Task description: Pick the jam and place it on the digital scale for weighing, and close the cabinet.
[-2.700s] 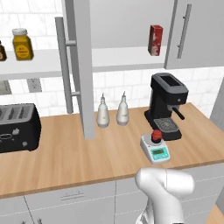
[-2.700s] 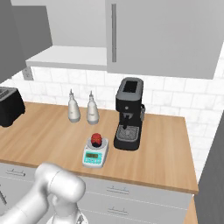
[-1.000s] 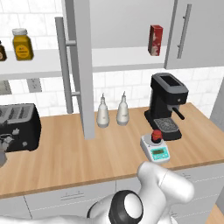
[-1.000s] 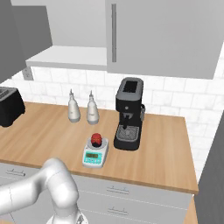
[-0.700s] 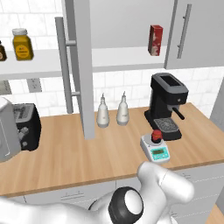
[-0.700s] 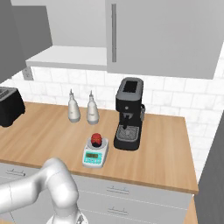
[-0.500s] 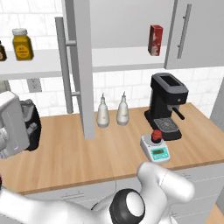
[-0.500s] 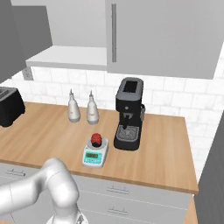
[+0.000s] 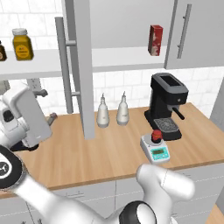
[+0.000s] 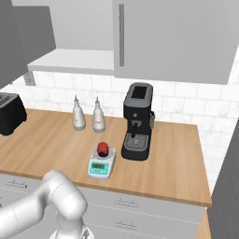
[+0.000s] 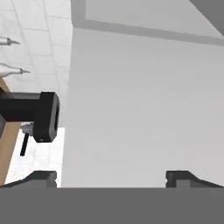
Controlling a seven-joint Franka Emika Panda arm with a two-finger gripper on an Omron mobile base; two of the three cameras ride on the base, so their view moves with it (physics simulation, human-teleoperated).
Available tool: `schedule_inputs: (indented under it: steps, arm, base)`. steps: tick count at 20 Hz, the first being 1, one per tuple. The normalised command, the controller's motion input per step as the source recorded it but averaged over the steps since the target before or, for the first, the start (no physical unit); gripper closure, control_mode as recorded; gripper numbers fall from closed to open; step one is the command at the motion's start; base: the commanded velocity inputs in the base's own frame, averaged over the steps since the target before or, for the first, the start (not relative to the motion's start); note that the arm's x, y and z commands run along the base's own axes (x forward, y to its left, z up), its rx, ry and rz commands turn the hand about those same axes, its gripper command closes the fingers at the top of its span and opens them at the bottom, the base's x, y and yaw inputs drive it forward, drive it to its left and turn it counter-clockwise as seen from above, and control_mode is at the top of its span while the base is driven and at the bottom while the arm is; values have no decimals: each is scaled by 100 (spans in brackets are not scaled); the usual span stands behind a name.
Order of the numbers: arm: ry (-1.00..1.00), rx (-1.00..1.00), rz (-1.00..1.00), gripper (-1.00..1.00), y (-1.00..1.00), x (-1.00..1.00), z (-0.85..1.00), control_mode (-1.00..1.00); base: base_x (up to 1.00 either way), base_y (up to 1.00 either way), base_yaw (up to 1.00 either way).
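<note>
The tiny round red jam jar already sits on the small white digital scale, so I read the large grey wall cabinet's open door as next. In my hand view its flat grey face lies straight ahead of the gripper, fingers spread apart holding nothing, the door's long edge running upright on the left

Red jam with dark lower part, white digital scale showing teal panel, grey cabinet, wood-brown table, black coffee machine.
</note>
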Motion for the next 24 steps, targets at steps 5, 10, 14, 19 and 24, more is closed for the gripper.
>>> schedule_inputs:
  steps: [5,10,14,19,24]
  arm:
    - [0,-31,-15,-100,-5,10,32,-100]
    - [8,-23,-17,-100,-23,41,36,-100]
    - [8,-16,-16,-100,-39,34,42,-100]
    - [1,-3,-13,-100,-86,0,53,-100]
    - [4,8,-4,-100,-100,14,58,-100]
  base:
    - [0,0,0]
    - [0,0,0]
    - [0,0,0]
    - [0,0,0]
    - [0,0,0]
